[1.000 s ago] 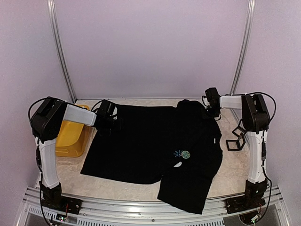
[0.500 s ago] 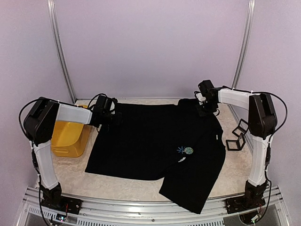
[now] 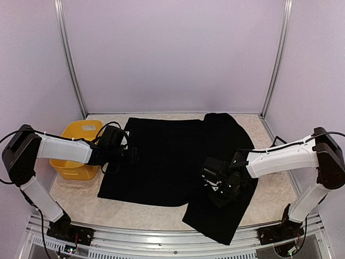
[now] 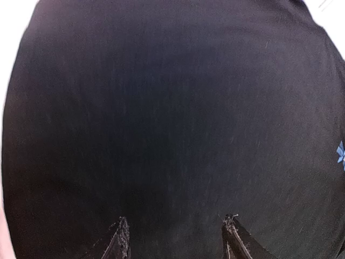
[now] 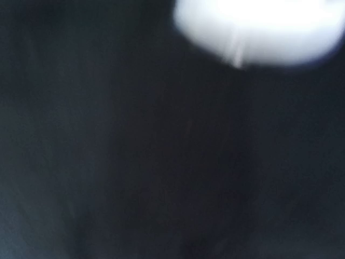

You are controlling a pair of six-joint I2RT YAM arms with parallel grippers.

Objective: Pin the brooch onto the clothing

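- THE SCENE: the clothing, 1 black T-shirt, lies spread across the table. Its right-hand part has a sleeve spread out toward the near edge, and a yellow bin sits just beside its left side.
- MY LEFT: my left gripper hovers low over the shirt's left part, its 2 jaws apart with only flat black cloth beyond them.
- MY RIGHT: my right gripper is down on the chest area with its jaws together. Its own camera gives only dark blur and a white smear that I cannot identify.
- THE BROOCH: I cannot make it out in any view, though the light-blue starburst mark shows at the edge of my left camera.
- HOW IT WILL HANDLE: I judge this cloth light, soft and limp (it will bunch and slide, never resist), and a pin pushed through could catch the layer underneath.
- WHERE TO HOLD: I would pinch a small fold of the top layer just beside the mark and use my left jaws on the flat left part to keep it taut.
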